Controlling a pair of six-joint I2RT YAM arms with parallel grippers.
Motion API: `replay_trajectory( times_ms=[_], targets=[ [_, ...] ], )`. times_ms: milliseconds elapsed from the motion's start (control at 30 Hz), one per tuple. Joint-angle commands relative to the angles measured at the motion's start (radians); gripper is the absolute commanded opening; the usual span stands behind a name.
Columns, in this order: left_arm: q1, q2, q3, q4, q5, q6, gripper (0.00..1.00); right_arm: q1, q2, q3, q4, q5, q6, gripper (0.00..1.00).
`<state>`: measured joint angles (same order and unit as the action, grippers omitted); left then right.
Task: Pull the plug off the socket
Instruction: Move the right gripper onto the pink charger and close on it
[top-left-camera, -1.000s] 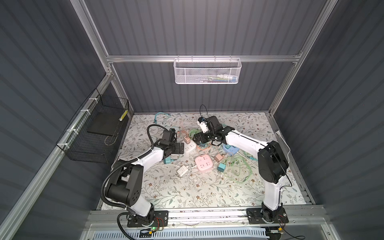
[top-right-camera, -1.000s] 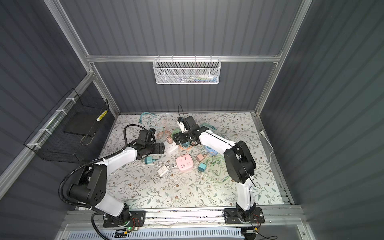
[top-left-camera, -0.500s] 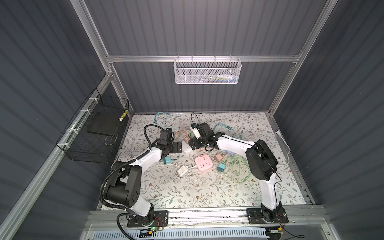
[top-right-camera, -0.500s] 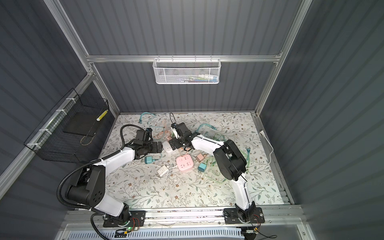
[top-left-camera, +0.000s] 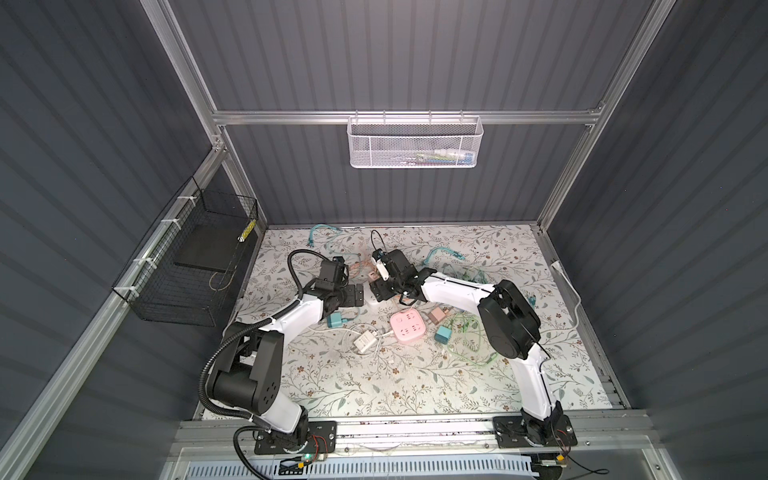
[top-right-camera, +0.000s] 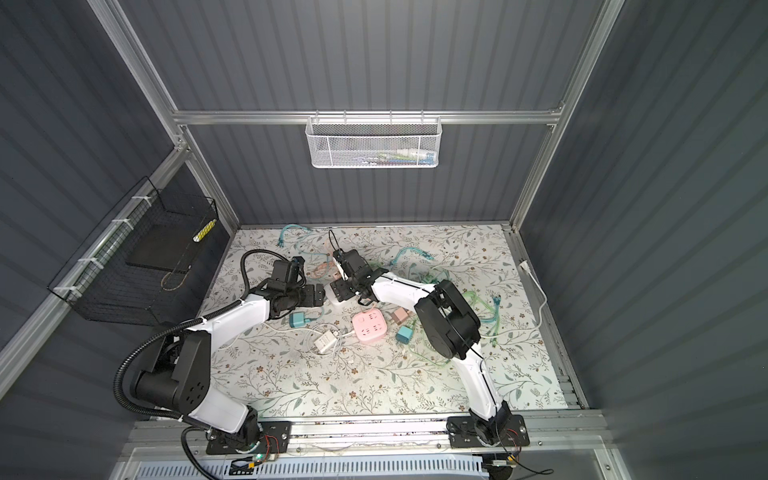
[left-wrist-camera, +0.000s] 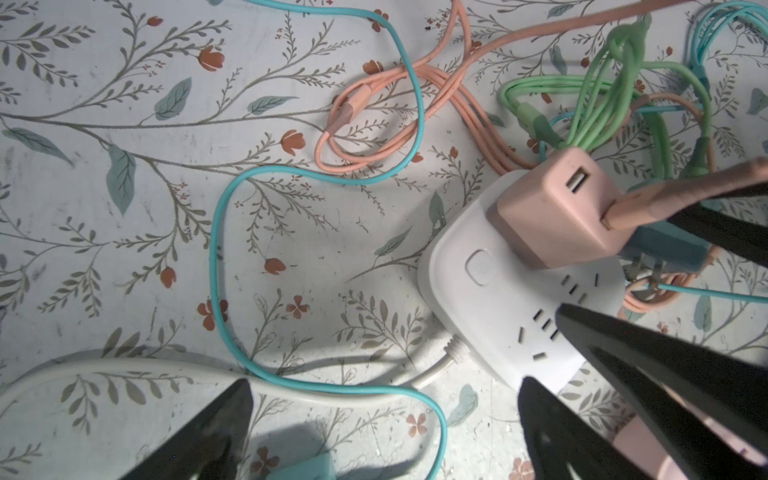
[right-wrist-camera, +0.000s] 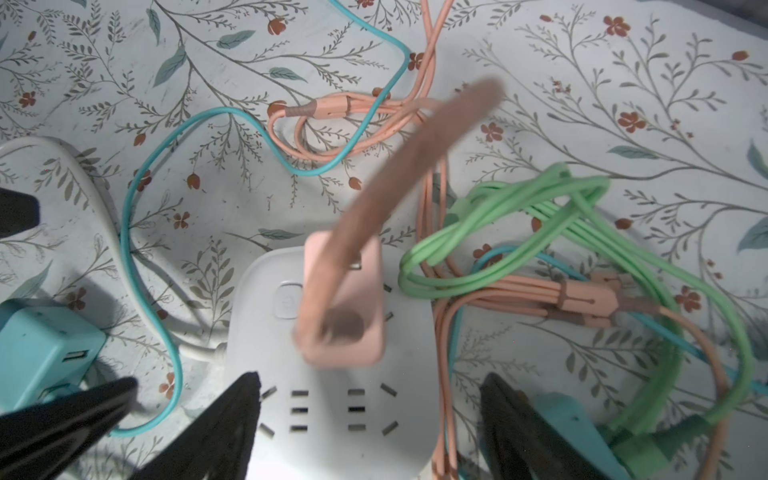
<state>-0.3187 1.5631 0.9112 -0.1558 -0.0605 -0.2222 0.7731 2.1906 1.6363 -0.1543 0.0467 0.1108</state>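
Floral mat (top-left-camera: 415, 386), strewn with chargers and loose cables.

White socket (left-wrist-camera: 511, 299) lies flat on the mat, in the far half, between the two arms. From above only a sliver of it shows between the two grippers.

Pink plug (left-wrist-camera: 557, 208) is seated in the socket's face, just beside the power button and standing upright. A pink cable (left-wrist-camera: 636, 205) comes out of one of its USB ports and arches up and away. It is blurred in the right wrist view.

Right gripper (right-wrist-camera: 372, 378): jaws spread, one finger on each side of the socket's slotted end. The tips are short of the plug and nothing is pinched. Cannot tell whether the fingers touch the socket.

Left gripper (left-wrist-camera: 384, 386): jaws spread wide and holding nothing. It is low over the mat, just beside the socket on the side where the white cord (left-wrist-camera: 124, 374) leaves it. A teal cable (left-wrist-camera: 216, 249) loops across the mat between its fingers.

In both top views the two grippers face each other tip to tip, close together, with the socket under the gap.

Teal charger (right-wrist-camera: 45, 345) lies on the mat just beside the left gripper's fingers. Green cables (right-wrist-camera: 561, 216) are bundled on the socket's other side, tangled with coils of pink cable. Pink cube socket (top-left-camera: 407, 328) sits nearer the arm bases, apart from the white one.
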Motion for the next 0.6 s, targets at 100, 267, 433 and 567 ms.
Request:
replay_trajectory(
  times_ms=[100,267,433,567],
  targets=[
    [0.009,-0.011,-0.009,0.001,-0.01,-0.003,1.0,-0.001,0.058,0.086,-0.028,0.002,0.015,0.73],
    [0.01,0.001,-0.009,0.004,-0.008,-0.006,1.0,-0.001,0.076,0.104,-0.032,-0.01,0.022,0.65],
    [0.012,0.003,-0.012,0.012,-0.002,-0.011,1.0,-0.001,0.101,0.136,-0.051,-0.008,0.02,0.55],
    [0.014,0.002,-0.009,0.012,-0.001,-0.012,1.0,-0.001,0.124,0.172,-0.075,-0.006,0.022,0.46]
  ],
)
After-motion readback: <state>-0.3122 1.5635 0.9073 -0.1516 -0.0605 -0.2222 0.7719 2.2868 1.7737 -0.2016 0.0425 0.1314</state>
